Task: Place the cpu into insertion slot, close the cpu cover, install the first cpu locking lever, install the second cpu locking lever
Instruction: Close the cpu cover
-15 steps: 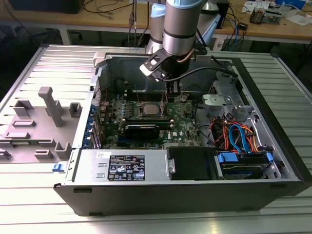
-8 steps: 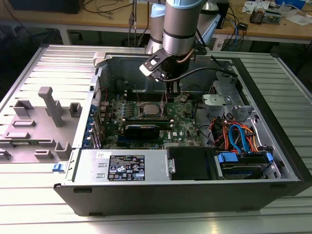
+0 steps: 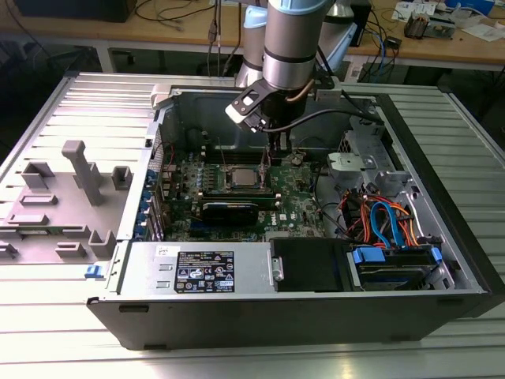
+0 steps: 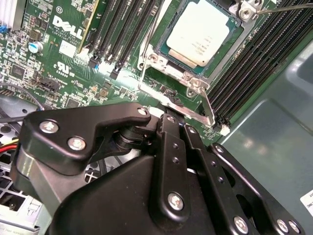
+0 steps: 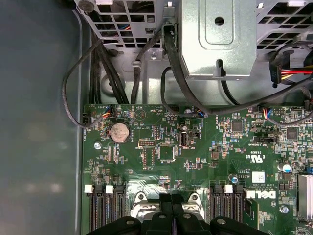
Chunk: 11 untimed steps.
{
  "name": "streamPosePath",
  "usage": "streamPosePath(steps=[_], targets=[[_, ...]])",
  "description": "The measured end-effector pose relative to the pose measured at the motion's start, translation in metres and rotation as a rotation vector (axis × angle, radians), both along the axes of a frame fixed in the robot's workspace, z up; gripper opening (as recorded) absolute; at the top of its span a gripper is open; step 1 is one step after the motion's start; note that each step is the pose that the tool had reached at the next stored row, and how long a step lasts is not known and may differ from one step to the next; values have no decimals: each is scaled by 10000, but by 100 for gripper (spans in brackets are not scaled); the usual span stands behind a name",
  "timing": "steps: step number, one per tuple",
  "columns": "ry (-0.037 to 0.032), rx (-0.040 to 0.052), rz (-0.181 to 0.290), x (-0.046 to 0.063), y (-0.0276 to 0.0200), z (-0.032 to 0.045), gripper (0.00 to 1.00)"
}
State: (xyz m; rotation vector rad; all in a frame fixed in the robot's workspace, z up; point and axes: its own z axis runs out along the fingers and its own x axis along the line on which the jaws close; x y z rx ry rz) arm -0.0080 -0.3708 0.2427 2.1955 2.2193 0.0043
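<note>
The cpu (image 4: 200,30) (image 3: 241,175) lies flat in the insertion slot (image 4: 193,83) on the green motherboard (image 3: 304,207), silver top up. The cpu cover (image 4: 229,48) stands raised beside it as a silvery frame. Its metal rim runs along the socket's near edge, just beyond my fingertips. One locking lever (image 4: 286,7) slants off from the socket's far corner. My gripper (image 4: 177,122) (image 5: 172,216) (image 3: 269,160) hangs just off the socket's edge on the exterior view's right, its black fingers (image 4: 168,147) pressed together with nothing visible between them.
The board sits deep in an open computer case (image 3: 442,197) with steep metal walls. Black memory slots (image 4: 122,34) flank the socket. Black cables (image 5: 171,63) and a metal bracket (image 5: 217,34) lie beyond the board's edge. A grey fixture (image 3: 79,170) stands outside the case.
</note>
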Motion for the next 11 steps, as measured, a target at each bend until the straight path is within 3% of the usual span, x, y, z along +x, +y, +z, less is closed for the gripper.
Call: streamPosePath(steps=[6, 11], targets=[[-1, 1, 1, -77, 0, -22, 11], [-1, 1, 0, -121, 0, -85, 11]])
